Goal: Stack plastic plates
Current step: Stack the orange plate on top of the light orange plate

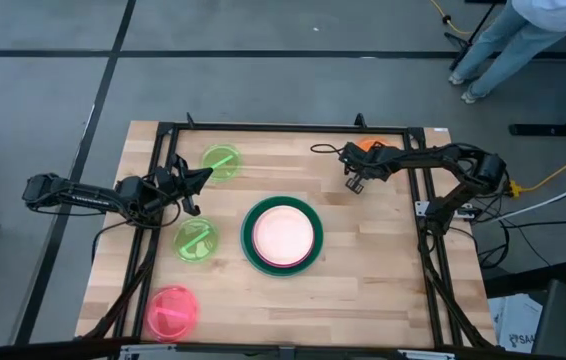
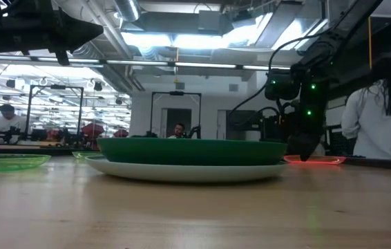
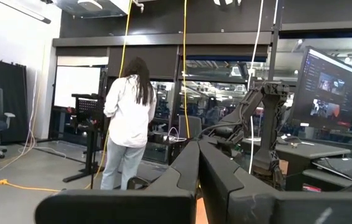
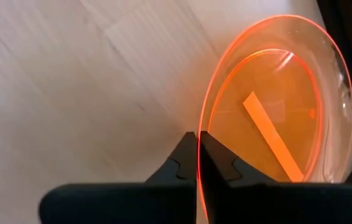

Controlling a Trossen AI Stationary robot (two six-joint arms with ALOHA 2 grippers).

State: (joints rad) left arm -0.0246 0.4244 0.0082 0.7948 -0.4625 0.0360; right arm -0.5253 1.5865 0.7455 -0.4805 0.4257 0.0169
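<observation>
- Plates sit spread over the pale butcher-block table (image 1: pixel 363 270) seen from overhead: a stack (image 1: pixel 282 234) in the middle, dark green rim around a cream one with a pinkish centre. Two lime green plates (image 1: pixel 222 163) (image 1: pixel 196 240) lie left of it, a pink plate (image 1: pixel 172 312) near the front left corner, and an orange plate (image 1: pixel 367 146) at the back edge, mostly under the right arm. Bare wood stays open right of the stack and along the front.
- From overhead too, the left gripper (image 1: pixel 199 178) hangs between the two lime plates; the right gripper (image 1: pixel 354 183) sits by the orange plate.
- At table height, the stack (image 2: pixel 192 153) reads as a shallow green dish on a wider pale one. The right gripper (image 2: pixel 304 153) reaches down to the thin, glowing rim of the orange plate (image 2: pixel 314 160).
- Left wrist camera: the left gripper (image 3: pixel 198 163) has its dark fingers pressed together, empty, aimed at the room, where a person (image 3: pixel 128 121) in white stands.
- Right wrist camera: the right gripper (image 4: pixel 198 152) is closed, fingers meeting right at the translucent orange plate's (image 4: pixel 282 99) glossy edge; I cannot tell whether the rim is pinched.
</observation>
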